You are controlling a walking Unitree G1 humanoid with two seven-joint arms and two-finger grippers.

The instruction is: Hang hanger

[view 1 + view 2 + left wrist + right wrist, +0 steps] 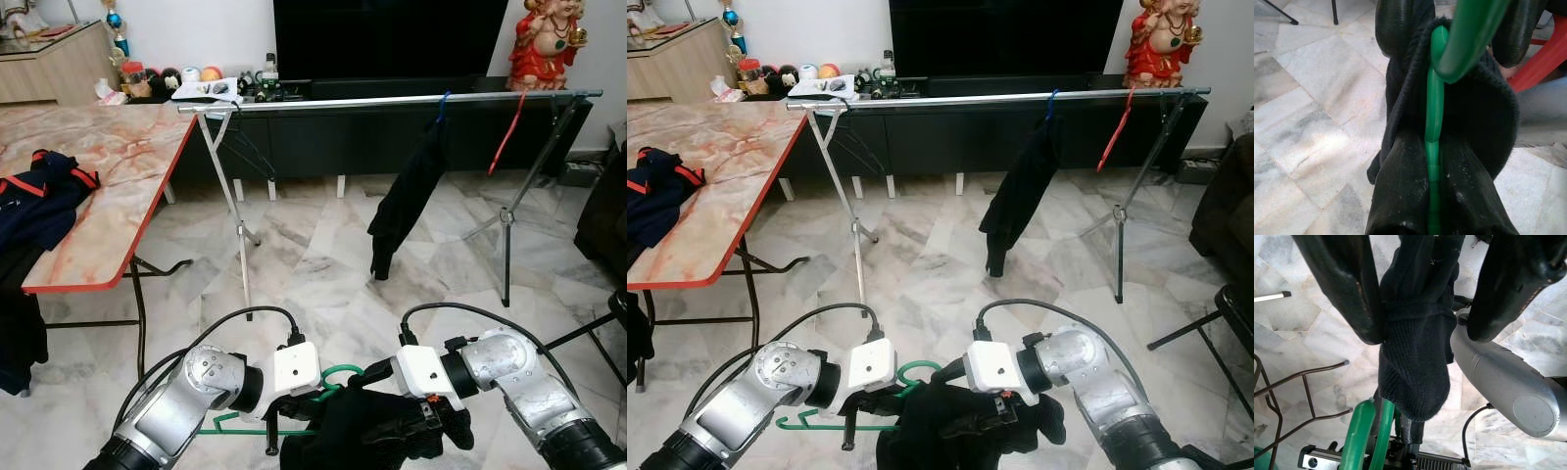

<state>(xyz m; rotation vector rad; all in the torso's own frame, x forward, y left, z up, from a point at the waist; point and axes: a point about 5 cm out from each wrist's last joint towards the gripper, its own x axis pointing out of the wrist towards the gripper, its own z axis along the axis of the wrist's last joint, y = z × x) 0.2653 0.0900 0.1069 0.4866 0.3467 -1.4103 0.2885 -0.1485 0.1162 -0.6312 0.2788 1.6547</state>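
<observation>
Green hanger point(338, 377) with dark garment point(362, 431) on it, held low over the floor, well short of the rail point(392, 100). Light, stiff plastic; the knit is floppy and slides. Left end effector point(1449, 29) clenched at the hook neck, the best hold. Right end effector point(1420, 293) is open around the cloth.

Two hands, left point(294, 419) and right point(416, 431); one green hanger point(328, 384); one dark garment point(358, 431) on it; one rail point(392, 100); one counter point(108, 186); one statue point(544, 44).
</observation>
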